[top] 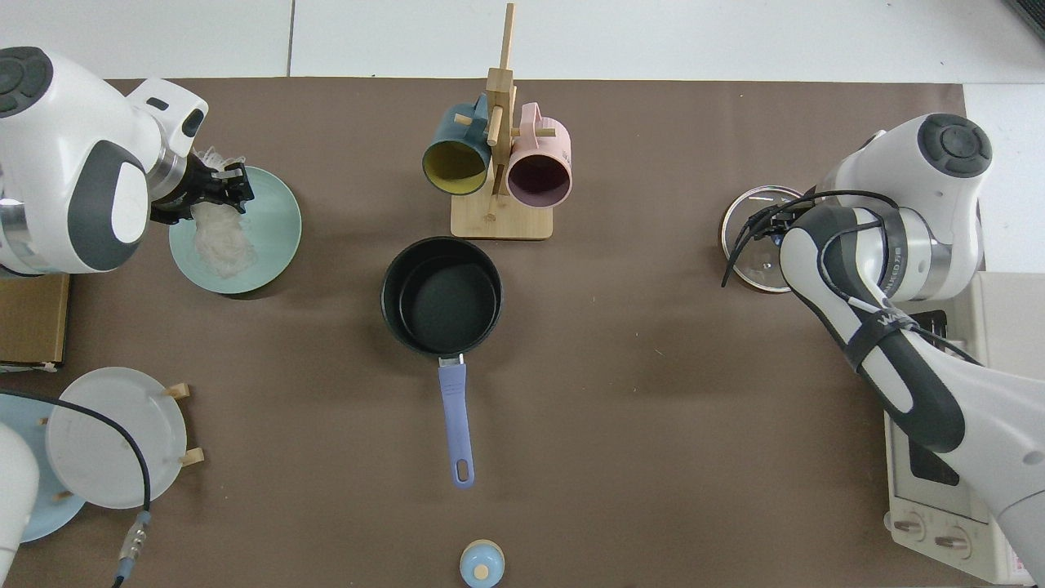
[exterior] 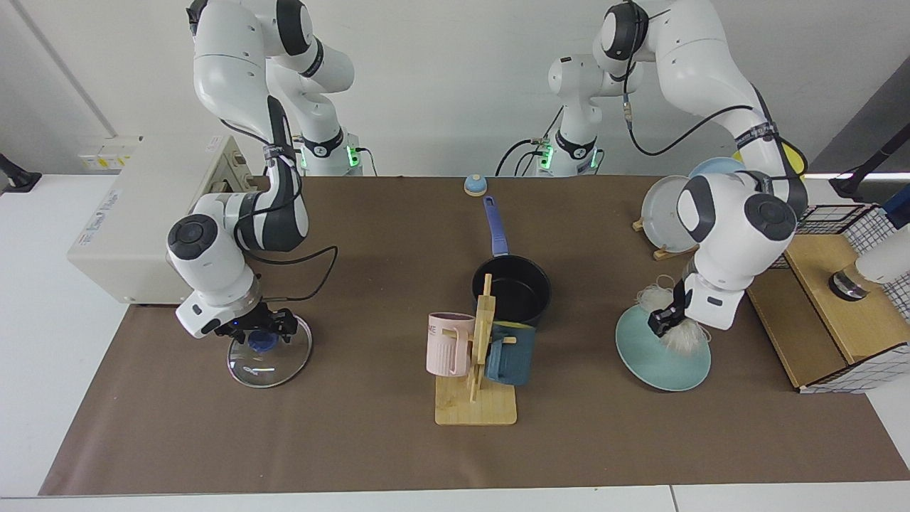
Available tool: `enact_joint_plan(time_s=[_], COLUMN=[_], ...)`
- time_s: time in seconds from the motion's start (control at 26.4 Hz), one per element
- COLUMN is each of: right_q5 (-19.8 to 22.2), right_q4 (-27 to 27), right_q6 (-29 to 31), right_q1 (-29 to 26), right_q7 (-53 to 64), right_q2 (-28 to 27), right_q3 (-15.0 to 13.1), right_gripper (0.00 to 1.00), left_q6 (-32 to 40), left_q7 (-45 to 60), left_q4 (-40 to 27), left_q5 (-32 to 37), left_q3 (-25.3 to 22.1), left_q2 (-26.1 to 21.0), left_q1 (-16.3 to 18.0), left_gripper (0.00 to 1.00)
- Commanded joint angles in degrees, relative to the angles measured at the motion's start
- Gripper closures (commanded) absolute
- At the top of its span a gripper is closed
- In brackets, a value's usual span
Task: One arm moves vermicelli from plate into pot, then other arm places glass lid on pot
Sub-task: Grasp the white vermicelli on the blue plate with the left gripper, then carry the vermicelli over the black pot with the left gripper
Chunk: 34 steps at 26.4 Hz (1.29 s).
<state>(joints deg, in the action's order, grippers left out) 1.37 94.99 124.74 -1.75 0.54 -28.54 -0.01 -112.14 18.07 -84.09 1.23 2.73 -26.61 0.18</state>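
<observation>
White vermicelli (exterior: 684, 340) pinched in my left gripper (exterior: 662, 321), lifted above the plate (exterior: 657, 359); right gripper (exterior: 260, 328) spread over the glass lid (exterior: 269, 353).

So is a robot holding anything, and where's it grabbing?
The left gripper pinches the vermicelli at the top of the tangle. The right gripper straddles the glass lid knob, not gripping.

My left pincer (exterior: 665, 320) grips the white tangled vermicelli (exterior: 681, 340), lifted above the round teal-green plate (exterior: 657, 361). My right pincer (exterior: 260, 330) straddles the blue knob of the clear glass lid (exterior: 269, 353). The dark blue-handled pot (exterior: 513, 287) sits between.
</observation>
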Motion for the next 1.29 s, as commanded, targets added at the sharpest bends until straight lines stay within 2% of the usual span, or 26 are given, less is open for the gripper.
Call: enact_joint_plan(time_s=[0.0,0.23,0.42,0.49,0.57,0.72,0.83,0.95,1.1,1.25], right_q5=[-0.31,-0.31,-0.31,-0.31,-0.31,-0.31,-0.31,-0.31,-0.40,-0.40], right_q4=[2.04,1.87,1.87,1.87,1.61,1.34,1.34,1.34,1.52,1.52], right_q6=[1.64,1.91,2.44,2.43,2.43,1.47,1.03,0.15,-2.66,-4.68], right_q1=[-0.45,-0.53,-0.62,-0.53,-0.36,-0.09,-0.09,-0.09,-0.09,0.17], right_q7=[-0.19,-0.10,-0.10,-0.10,-0.19,-0.37,-0.28,-0.10,-0.45,-0.46], right_q2=[1.29,1.29,1.29,1.38,1.82,3.05,3.93,5.24,8.05,11.04], right_q3=[0.19,0.19,0.19,0.19,0.27,0.45,0.54,0.63,0.63,0.71], right_gripper=[0.18,0.53,0.75,0.78,0.81,0.84,0.88,1.00,1.00,1.00], left_q6=[7.19,12.82,11.95,10.03,4.76,-0.79,-1.76,-5.71,-8.71,-9.85], left_q7=[0.92,7.23,15.49,16.56,16.91,16.48,17.53,19.10,19.81,19.81], left_q4=[-1.16,-1.68,-3.53,-4.67,-8.26,-13.81,-14.52,-15.83,-16.89,-16.98], left_q5=[0.36,0.27,0.27,-0.17,-3.06,-5.97,-5.97,-5.62,-5.62,-5.01], left_q3=[1.49,6.31,12.82,14.40,15.72,16.25,16.78,16.78,16.78,16.70], left_q2=[7.44,13.42,14.57,14.65,15.18,17.73,15.72,13.34,12.37,9.04], left_q1=[-0.71,-0.79,-1.50,-1.50,-1.50,-1.93,-3.86,-6.06,-6.24,-7.82], left_gripper=[1.00,1.00,1.00,1.00,1.00,1.00,1.00,1.00,1.00,1.00])
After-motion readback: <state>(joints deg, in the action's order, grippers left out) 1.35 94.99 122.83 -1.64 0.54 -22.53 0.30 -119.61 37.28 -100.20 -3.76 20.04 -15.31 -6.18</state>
